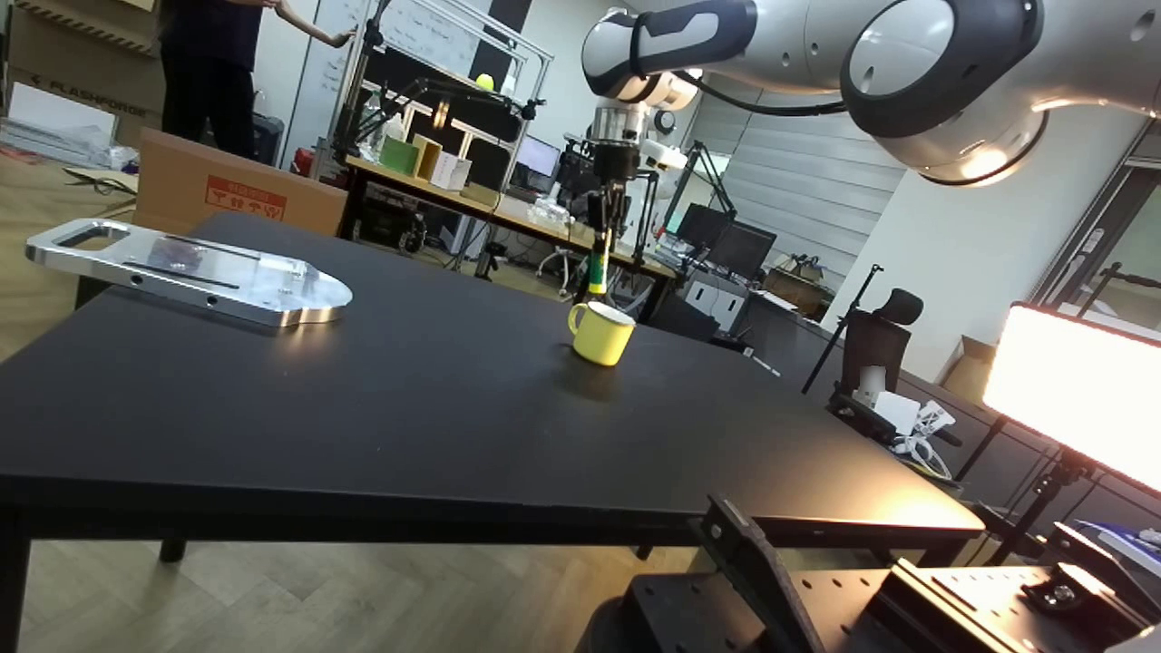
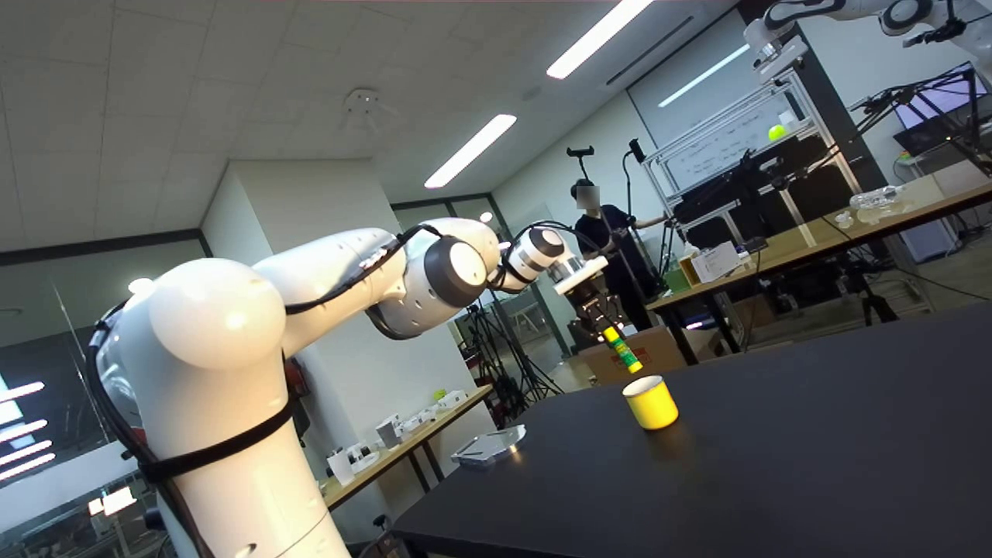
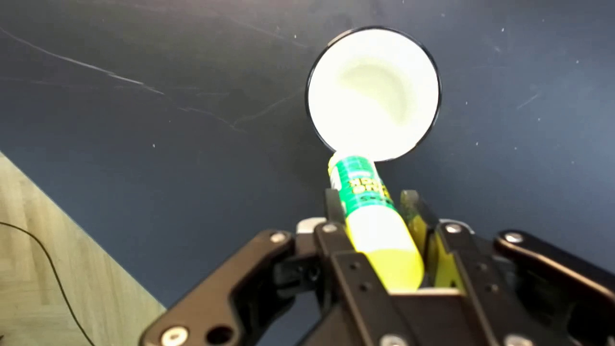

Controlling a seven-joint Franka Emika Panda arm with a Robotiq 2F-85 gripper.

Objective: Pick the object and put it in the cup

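My gripper is shut on the object, a marker-like cylinder with a yellow upper part and green lower part. The object also shows in both exterior views, hanging from the gripper off the table. The squat yellow cup stands upright on the table, also in the other views. Its white inside looks empty. The object's lower tip is a little above the cup's rim; in the wrist view it overlaps the near edge of the mouth.
A flat silver tray lies on the black table, away from the cup; it also shows in an exterior view. The table's edge and the floor appear at lower left in the wrist view. A person stands beyond the table.
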